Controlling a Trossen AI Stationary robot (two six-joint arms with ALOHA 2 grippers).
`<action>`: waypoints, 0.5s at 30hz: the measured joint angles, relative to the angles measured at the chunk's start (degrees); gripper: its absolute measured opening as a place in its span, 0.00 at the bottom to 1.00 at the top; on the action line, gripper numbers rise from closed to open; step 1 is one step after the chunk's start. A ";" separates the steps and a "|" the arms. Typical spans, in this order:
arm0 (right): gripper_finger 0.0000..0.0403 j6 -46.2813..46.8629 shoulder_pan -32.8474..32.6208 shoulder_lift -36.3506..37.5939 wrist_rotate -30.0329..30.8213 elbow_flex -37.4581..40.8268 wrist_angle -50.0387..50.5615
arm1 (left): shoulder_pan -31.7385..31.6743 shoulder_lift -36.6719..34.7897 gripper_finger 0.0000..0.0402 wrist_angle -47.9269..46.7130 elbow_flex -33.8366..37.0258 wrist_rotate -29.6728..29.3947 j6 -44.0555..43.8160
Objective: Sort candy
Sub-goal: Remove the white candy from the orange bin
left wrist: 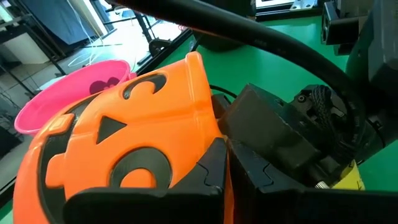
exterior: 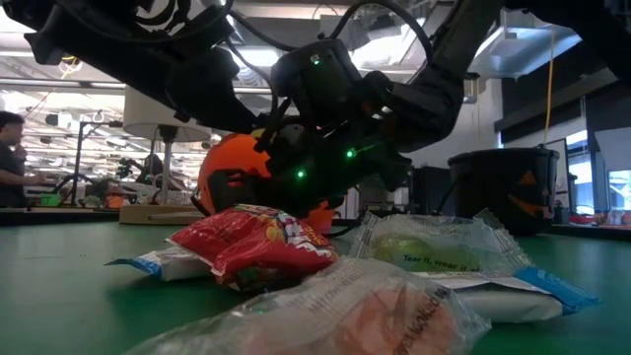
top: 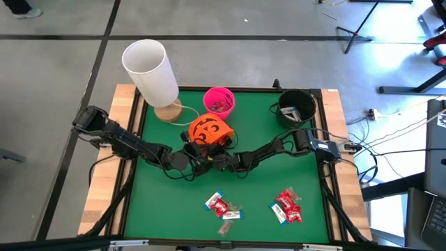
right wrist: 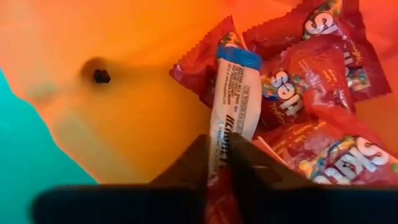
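Right claw (right wrist: 219, 163) pinches white candy wrapper (right wrist: 233, 102) inside orange bucket (top: 208, 130); left claw (left wrist: 214, 171) clamped on bucket rim.

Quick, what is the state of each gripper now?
Left gripper: shut on the orange plastic pumpkin bucket.
Right gripper: shut on a white-and-blue wrapped candy.

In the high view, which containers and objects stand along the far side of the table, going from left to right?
White cylinder → pink bucket → black bucket. The orange bucket sits nearer, between both grippers, so it is left out.
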State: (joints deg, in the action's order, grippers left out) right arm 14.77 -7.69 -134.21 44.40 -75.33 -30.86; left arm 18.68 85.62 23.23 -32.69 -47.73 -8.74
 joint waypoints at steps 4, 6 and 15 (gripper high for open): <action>0.02 -0.83 -0.51 0.00 0.29 0.00 -0.19 | 0.09 0.00 0.00 -0.05 -0.04 0.45 -0.10; 0.04 -1.06 -0.49 0.00 0.29 0.02 -0.19 | 0.09 0.00 0.00 -0.15 -0.04 0.43 -0.13; 0.00 -5.44 -2.17 0.91 1.44 0.22 -1.57 | 0.26 -0.11 0.00 -0.43 -0.25 0.49 -0.18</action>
State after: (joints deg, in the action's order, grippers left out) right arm 9.33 -9.86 -133.30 45.84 -75.11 -32.43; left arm 18.94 85.52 22.80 -32.94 -47.24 -8.93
